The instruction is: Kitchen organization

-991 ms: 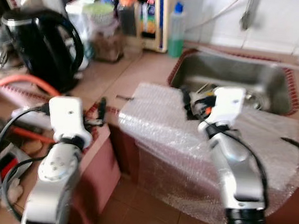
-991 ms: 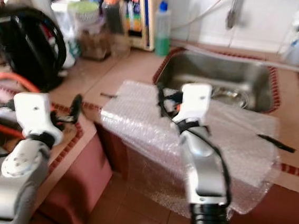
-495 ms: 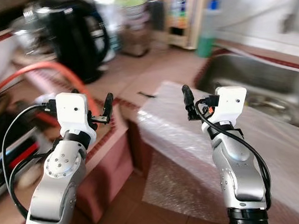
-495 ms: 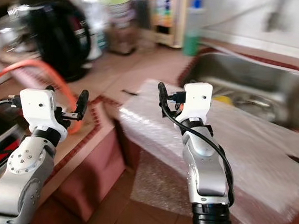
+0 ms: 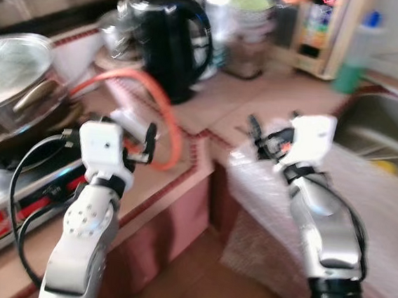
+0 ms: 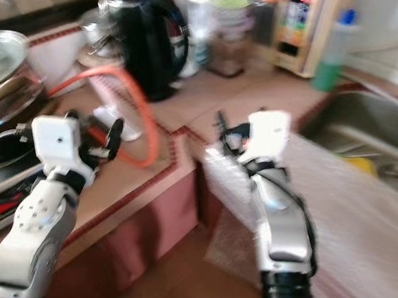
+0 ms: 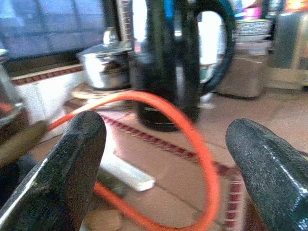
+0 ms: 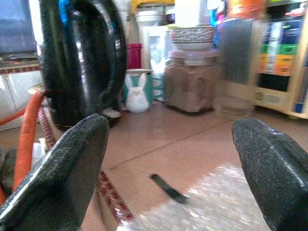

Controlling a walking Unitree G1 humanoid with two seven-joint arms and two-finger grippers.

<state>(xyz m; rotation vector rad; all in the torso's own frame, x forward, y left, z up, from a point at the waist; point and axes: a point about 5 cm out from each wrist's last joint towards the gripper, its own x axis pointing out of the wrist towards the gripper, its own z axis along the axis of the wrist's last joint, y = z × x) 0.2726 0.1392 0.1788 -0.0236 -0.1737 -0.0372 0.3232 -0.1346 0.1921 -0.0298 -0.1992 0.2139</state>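
Observation:
Both arms are raised in front of a tiled kitchen counter (image 5: 246,97). Over the counter's front edge, my left gripper (image 5: 126,138) is open and points at a looping orange hose (image 5: 169,111) and a black kettle (image 5: 170,44). My right gripper (image 5: 259,142) is also open and holds nothing. It hovers at the near corner of a bubble wrap sheet (image 5: 390,210) that drapes off the counter. In the right wrist view, a small dark object (image 8: 166,188) lies on the counter beside the wrap. The picture is blurred.
A pot with a glass lid (image 5: 14,96) sits on a stove (image 5: 10,201) at the left. Jars (image 5: 249,34), a wooden rack (image 5: 323,31) and a green bottle (image 5: 354,58) line the back. The sink (image 5: 391,132) is at the right. A white strip (image 7: 127,171) lies under the hose.
The camera has swung left: the kettle, hose and pot have come toward the middle and the sink has slid to the right edge. Both grippers stay open and raised.

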